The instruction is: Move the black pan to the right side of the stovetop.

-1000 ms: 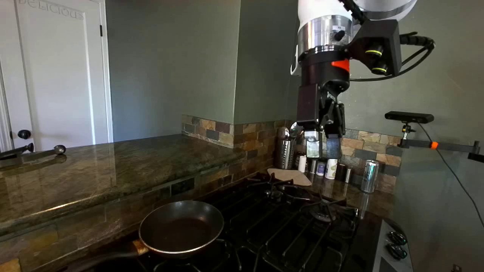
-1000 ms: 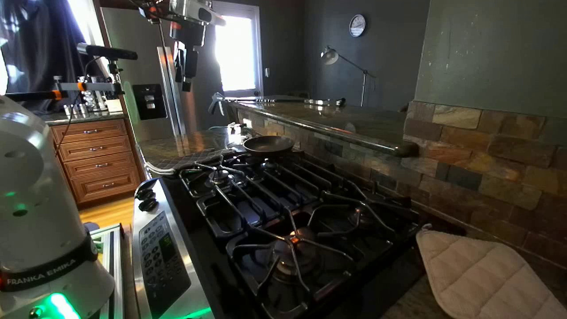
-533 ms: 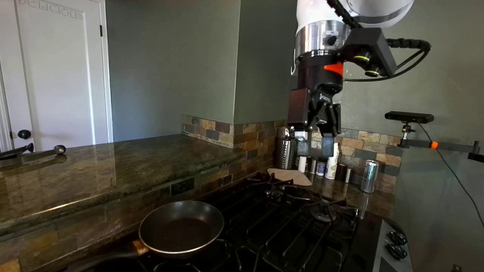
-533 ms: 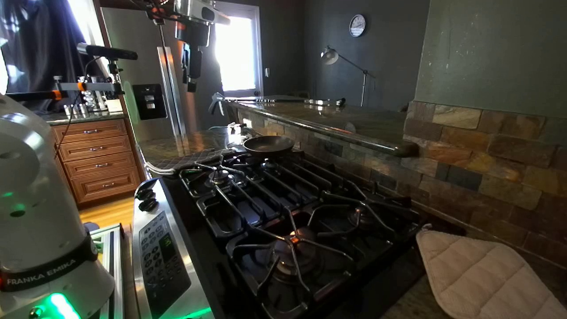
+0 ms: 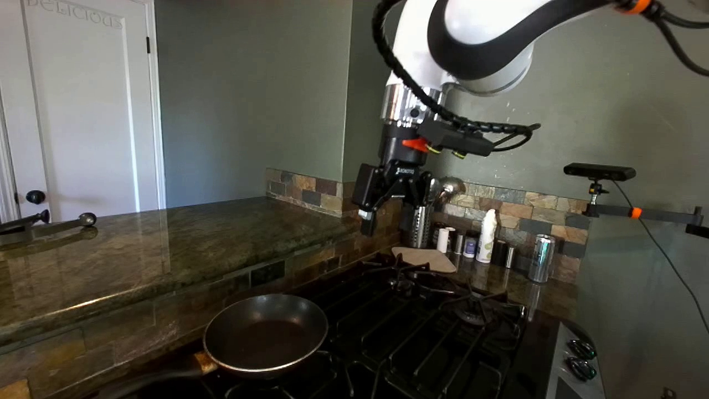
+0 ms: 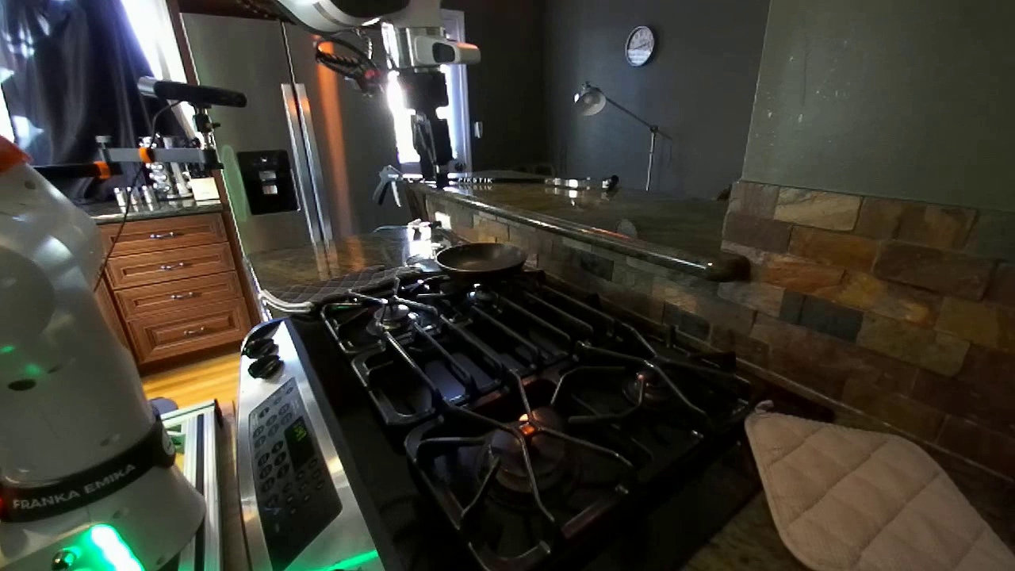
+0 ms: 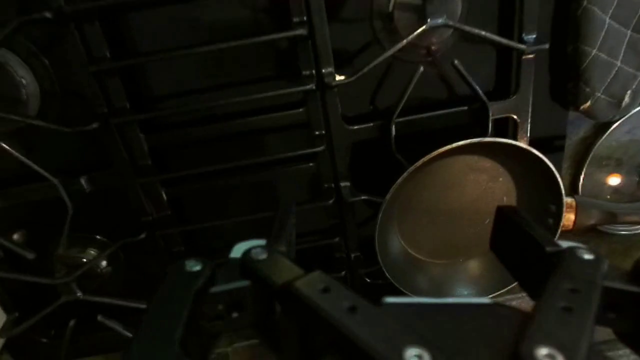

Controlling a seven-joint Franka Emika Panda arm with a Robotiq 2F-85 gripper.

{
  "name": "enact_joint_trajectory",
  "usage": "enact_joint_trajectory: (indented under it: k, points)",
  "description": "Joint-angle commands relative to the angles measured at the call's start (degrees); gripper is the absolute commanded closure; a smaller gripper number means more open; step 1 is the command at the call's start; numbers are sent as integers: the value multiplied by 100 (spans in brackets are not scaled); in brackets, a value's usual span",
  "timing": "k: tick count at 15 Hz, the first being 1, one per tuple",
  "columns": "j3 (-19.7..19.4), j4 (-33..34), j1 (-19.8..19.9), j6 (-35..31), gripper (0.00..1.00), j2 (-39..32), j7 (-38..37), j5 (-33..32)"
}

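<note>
The black pan rests on a corner burner of the stovetop. It also shows in an exterior view at the far end of the stovetop. Its handle points away from the grates. My gripper is open and empty, hanging above the stovetop, higher than the pan and apart from it. It also shows in an exterior view. In the wrist view the pan lies below the open gripper, and one dark finger covers part of its inside.
A raised stone ledge runs along the pan's side. A cream pot holder lies at the stovetop's other end, near a utensil holder and several canisters. A dark quilted mat and a round glassy object sit by the pan's handle.
The arm has come toward the pan's side of the stovetop and lower, and the wrist has turned. The fingers are still wide apart. The pan has not moved.
</note>
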State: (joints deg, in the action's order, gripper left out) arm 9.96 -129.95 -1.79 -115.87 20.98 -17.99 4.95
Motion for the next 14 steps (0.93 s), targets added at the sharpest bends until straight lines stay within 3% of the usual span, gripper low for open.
enact_joint_trajectory:
  k: [1, 4, 5, 10, 14]
  points:
    - [-60, 381, -116, -462, 0, -922, 365, -75]
    - [-123, 710, -188, -385, 0, -1500, 608, 80]
    - [-122, 369, -167, -494, 0, -1080, 443, -10]
    - [-146, 658, -196, -492, 0, -1493, 536, 2]
    - [-140, 801, -197, -789, 0, -1998, 618, -340]
